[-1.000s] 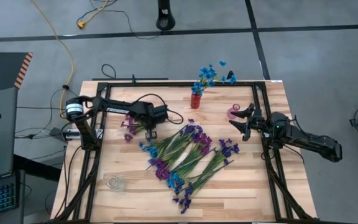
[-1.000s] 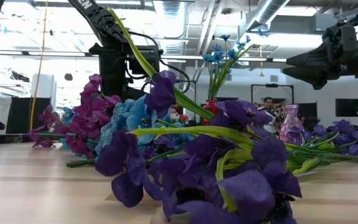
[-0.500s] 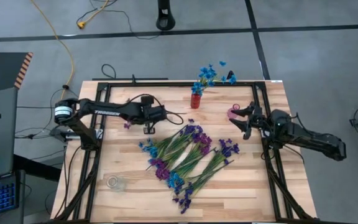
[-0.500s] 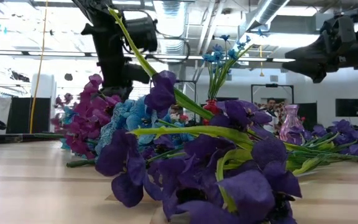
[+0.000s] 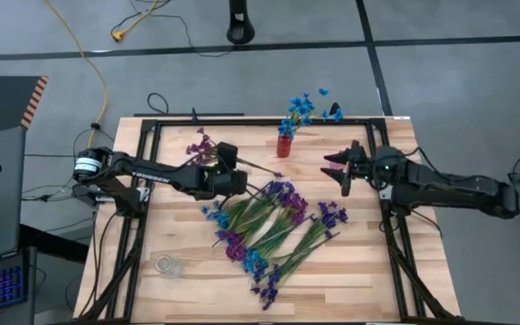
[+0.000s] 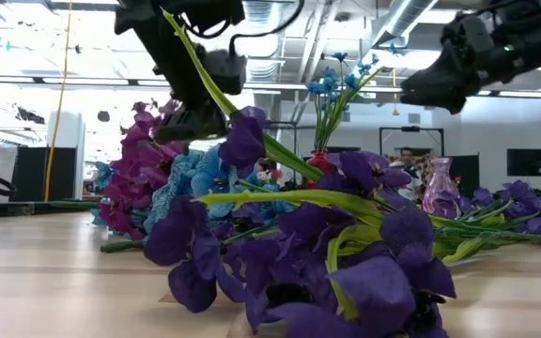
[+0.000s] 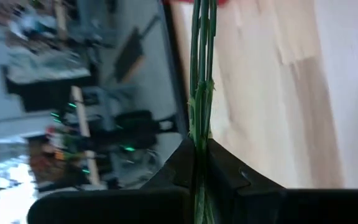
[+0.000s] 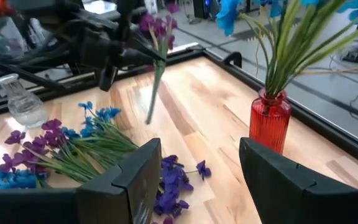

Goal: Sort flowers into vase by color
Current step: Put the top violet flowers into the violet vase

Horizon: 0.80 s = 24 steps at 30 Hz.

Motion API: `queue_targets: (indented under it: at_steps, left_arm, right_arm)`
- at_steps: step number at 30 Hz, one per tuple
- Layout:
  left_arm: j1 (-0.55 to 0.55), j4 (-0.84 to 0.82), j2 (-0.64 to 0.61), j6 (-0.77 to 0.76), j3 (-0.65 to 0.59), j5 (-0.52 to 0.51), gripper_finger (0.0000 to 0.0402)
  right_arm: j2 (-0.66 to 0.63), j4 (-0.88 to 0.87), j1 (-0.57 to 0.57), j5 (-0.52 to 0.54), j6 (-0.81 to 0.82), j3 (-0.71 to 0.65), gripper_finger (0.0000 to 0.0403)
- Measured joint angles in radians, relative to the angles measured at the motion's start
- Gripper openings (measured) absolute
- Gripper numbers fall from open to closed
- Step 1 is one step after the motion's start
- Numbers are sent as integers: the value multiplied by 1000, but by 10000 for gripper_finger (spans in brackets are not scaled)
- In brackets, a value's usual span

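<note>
My left gripper point(image 5: 235, 165) hangs over the table's middle left, shut on a magenta-purple flower point(image 5: 201, 144) lifted off the wood; its blossoms point(image 8: 157, 25) are uppermost. A pile of blue, magenta and violet flowers point(image 5: 273, 230) lies flat on the table's middle. A red vase point(image 5: 284, 144) at the far edge holds blue flowers point(image 5: 303, 106) by their stems. My right gripper point(image 5: 339, 170) hovers open over the right side, above a pink vase point(image 6: 438, 188), with nothing between its fingers point(image 8: 135, 180). My left gripper pinches the flower's green stems point(image 7: 199, 134) between its two fingers, below the blossoms. The stems run across the fingertips and on past them. The flower is clear of the table, blossoms up, and its cut end point(image 8: 148, 118) hangs slanting down.
A clear glass vase point(image 5: 164, 264) stands near the table's near left corner. A black metal frame point(image 5: 242, 122) runs round the tabletop. Bare wood lies between the pile and the red vase point(image 8: 269, 118).
My left gripper has risen from the table's left side, gone toward the middle and rolled, lifting the magenta flower clear; the blossoms have swung toward the far edge. My right gripper has risen and reached a little toward the table's left, still open.
</note>
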Motion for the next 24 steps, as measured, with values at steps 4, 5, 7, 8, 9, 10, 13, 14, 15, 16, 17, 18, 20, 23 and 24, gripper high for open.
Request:
queue_targets:
  at_steps: [4,5,7,8,9,10,13,14,15,16,17,18,20,23,24]
  left_arm:
    - [-47,88,0,96,0,-60,6]
    - [-58,115,0,120,0,-75,6]
    - [-78,173,0,174,0,-106,6]
    - [-88,200,0,209,0,-119,6]
    - [-98,228,0,246,0,-127,6]
    - [-107,253,0,287,0,-133,6]
    - [-132,330,0,395,0,-140,6]
    - [-139,358,0,427,0,-140,6]
    - [-147,389,0,460,0,-141,6]
    - [-155,421,0,490,0,-140,6]
    - [-162,451,0,522,0,-138,6]
    - [-169,482,0,555,0,-130,6]
    - [-182,537,0,608,0,-99,6]
    - [-201,601,0,671,0,-15,6]
    - [-208,619,0,696,0,14,6]
  right_arm:
    - [92,-1,1,-4,1,61,242]
    - [113,1,1,-5,1,75,242]
    - [151,0,7,-8,2,101,242]
    - [169,0,11,-16,5,115,242]
    - [185,1,16,-30,17,127,242]
    - [201,0,21,-51,31,140,242]
    - [243,2,42,-129,65,179,242]
    - [257,1,51,-153,72,191,242]
    - [269,2,61,-171,83,204,242]
    - [282,4,71,-184,92,214,242]
    - [296,4,83,-190,100,225,242]
    - [310,5,95,-190,110,234,242]
    - [339,11,119,-190,116,251,242]
    - [385,14,155,-190,121,282,242]
    - [401,14,167,-190,132,293,242]
